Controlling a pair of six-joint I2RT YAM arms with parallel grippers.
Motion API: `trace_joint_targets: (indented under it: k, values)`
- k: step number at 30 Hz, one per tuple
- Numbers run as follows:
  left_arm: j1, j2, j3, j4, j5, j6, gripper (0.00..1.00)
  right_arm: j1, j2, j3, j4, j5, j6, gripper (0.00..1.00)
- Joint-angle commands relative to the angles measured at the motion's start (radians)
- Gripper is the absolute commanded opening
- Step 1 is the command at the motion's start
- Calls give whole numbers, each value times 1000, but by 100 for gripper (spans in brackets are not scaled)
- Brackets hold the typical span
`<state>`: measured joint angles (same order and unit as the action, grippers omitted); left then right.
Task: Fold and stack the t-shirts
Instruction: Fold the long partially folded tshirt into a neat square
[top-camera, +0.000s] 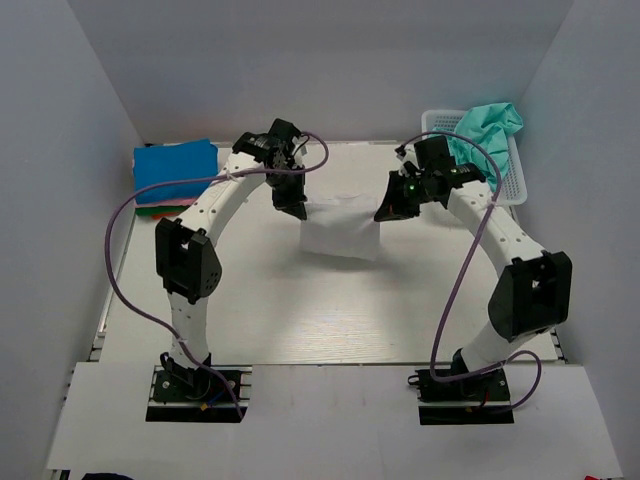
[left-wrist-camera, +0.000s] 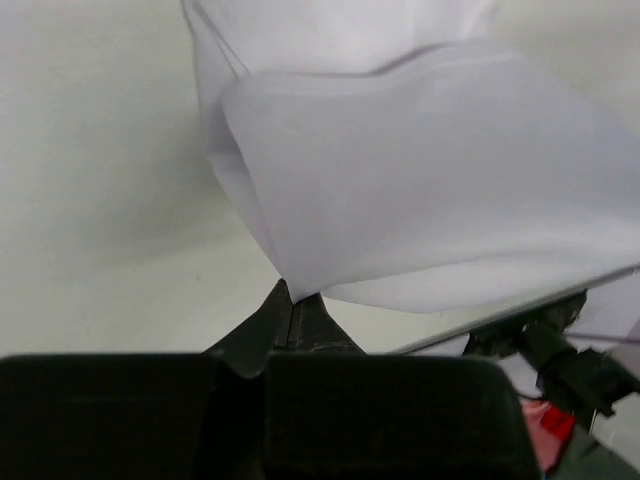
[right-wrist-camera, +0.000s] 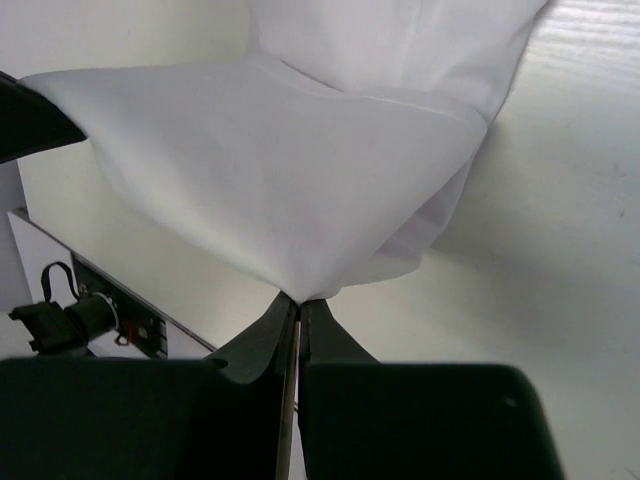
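In the middle of the overhead view, the white t-shirt (top-camera: 340, 228) is being held up between the two arms above the table (top-camera: 300, 310). The left gripper (left-wrist-camera: 294, 306) is pinching one edge of the cloth with its fingers pressed together. The right gripper (right-wrist-camera: 299, 303) is clamping the opposite edge the same way. At the upper right, a teal-green t-shirt (top-camera: 488, 124) is lying bunched in a basket (top-camera: 516, 182). At the upper left, a folded blue t-shirt (top-camera: 176, 164) is lying beside the left arm.
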<state>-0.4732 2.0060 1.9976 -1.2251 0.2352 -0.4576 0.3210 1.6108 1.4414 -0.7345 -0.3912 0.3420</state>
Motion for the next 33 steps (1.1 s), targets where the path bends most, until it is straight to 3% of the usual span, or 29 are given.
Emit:
trace_joint_targets:
  k: [1, 6, 13, 18, 21, 33]
  values:
    - [47, 42, 101, -13, -76, -32, 0, -36, 44, 82, 43, -32, 14, 0]
    - [90, 171, 274, 7, 4, -32, 0, -65, 89, 155, 73, -27, 5, 0]
    - [140, 191, 231, 212, 59, -52, 0, -96, 201, 208, 145, -87, 3, 0]
    - [150, 209, 231, 349, 111, -61, 0, -114, 323, 330, 141, -115, 2, 0]
    - [150, 223, 240, 349, 112, -72, 0, -111, 337, 337, 144, -191, -3, 0]
    - [150, -97, -173, 389, -27, -81, 0, -56, 83, 73, 168, -425, -83, 0]
